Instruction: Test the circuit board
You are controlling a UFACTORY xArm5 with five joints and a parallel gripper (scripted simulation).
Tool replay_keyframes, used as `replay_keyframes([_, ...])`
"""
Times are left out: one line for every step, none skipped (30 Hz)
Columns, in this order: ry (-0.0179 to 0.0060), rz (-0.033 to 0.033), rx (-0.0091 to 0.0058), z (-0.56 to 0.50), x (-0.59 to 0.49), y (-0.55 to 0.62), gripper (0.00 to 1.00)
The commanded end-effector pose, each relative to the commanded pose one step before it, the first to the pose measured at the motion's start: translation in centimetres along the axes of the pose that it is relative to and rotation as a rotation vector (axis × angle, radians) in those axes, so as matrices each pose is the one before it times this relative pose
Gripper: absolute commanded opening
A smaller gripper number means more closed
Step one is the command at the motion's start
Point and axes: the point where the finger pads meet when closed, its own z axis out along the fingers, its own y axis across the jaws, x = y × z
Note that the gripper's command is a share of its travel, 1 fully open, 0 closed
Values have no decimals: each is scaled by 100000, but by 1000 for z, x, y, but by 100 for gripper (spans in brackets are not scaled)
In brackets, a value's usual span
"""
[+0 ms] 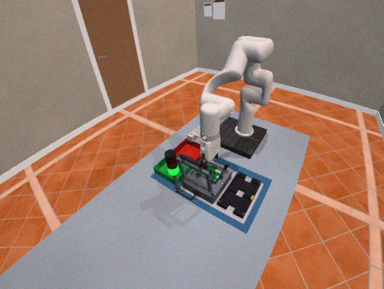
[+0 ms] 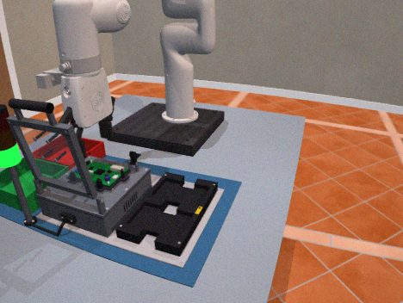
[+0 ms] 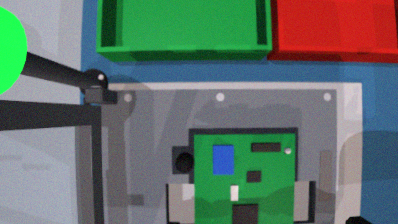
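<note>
The green board (image 1: pixel 211 171) (image 2: pixel 104 176) (image 3: pixel 210 187) lies component side up in the grey tester (image 1: pixel 221 194) (image 2: pixel 125 202) (image 3: pixel 150 115). Its pin holes are too small to judge. The lid (image 2: pixel 80 160) (image 3: pixel 50 116) stands raised. The hook (image 1: pixel 226 167) (image 2: pixel 134 157) stands upright at the opposite side. The signal light (image 1: pixel 173 170) (image 2: pixel 9 157) (image 3: pixel 10 50) glows green. My gripper (image 1: pixel 210 159) (image 2: pixel 94 139) is open and empty, above the board and beside the raised lid. The green bin (image 1: pixel 161 168) (image 2: pixel 13 188) (image 3: pixel 185 25) and red bin (image 1: pixel 186 148) (image 2: pixel 96 150) (image 3: pixel 335 27) stand beyond the tester.
The black tray (image 1: pixel 234 201) (image 2: pixel 159 230), with no board in it, lies beside the tester on the blue-bordered mat (image 1: pixel 247 227) (image 2: pixel 189 275). The light's pole (image 2: pixel 21 194) stands close to the lid hinge and green bin. The robot's dark base plate (image 1: pixel 246 149) (image 2: pixel 151 139) is behind.
</note>
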Motion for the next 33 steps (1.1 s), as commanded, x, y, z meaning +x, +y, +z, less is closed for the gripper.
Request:
replay_keyframes([-8,0,450,689,-2,-199,100])
replay_keyframes([0,0,0,41,0,0,100])
replay_keyframes([0,0,0,22,0,0,100])
replay_keyframes([0,0,0,8,0,0,100])
replay_keyframes([0,0,0,1,0,0,100])
replay_keyframes([0,0,0,0,0,0,100])
replay_keyframes([0,0,0,0,0,0,100])
replay_keyframes([0,0,0,0,0,0,100])
replay_keyframes([0,0,0,0,0,0,100])
replay_keyframes([0,0,0,0,0,0,100])
replay_keyframes([0,0,0,0,0,0,100])
replay_keyframes([0,0,0,0,0,0,100])
replay_keyframes([0,0,0,2,0,0,100])
replay_keyframes([0,0,0,16,0,0,100])
replay_keyframes([0,0,0,40,0,-1,100])
replay_keyframes([0,0,0,72,0,-2,100])
replay_keyframes([0,0,0,108,0,-3,100])
replay_keyframes([0,0,0,147,0,-3,100])
replay_keyframes([0,0,0,188,0,-5,100])
replay_keyframes([0,0,0,226,0,-6,100])
replay_keyframes([0,0,0,262,0,-6,100])
replay_keyframes([0,0,0,293,0,-7,100])
replay_keyframes([0,0,0,319,0,-8,100])
replay_keyframes([0,0,0,338,0,-8,100])
replay_keyframes([0,0,0,350,0,-8,100])
replay_keyframes([0,0,0,0,0,0,100])
replay_keyframes([0,0,0,0,0,0,100])
replay_keyframes([0,0,0,355,0,-9,100])
replay_keyframes([0,0,0,352,0,-9,100])
replay_keyframes([0,0,0,341,0,-8,100])
replay_keyframes([0,0,0,323,0,-7,100])
replay_keyframes([0,0,0,299,0,-8,100])
replay_keyframes([0,0,0,268,0,-6,100])
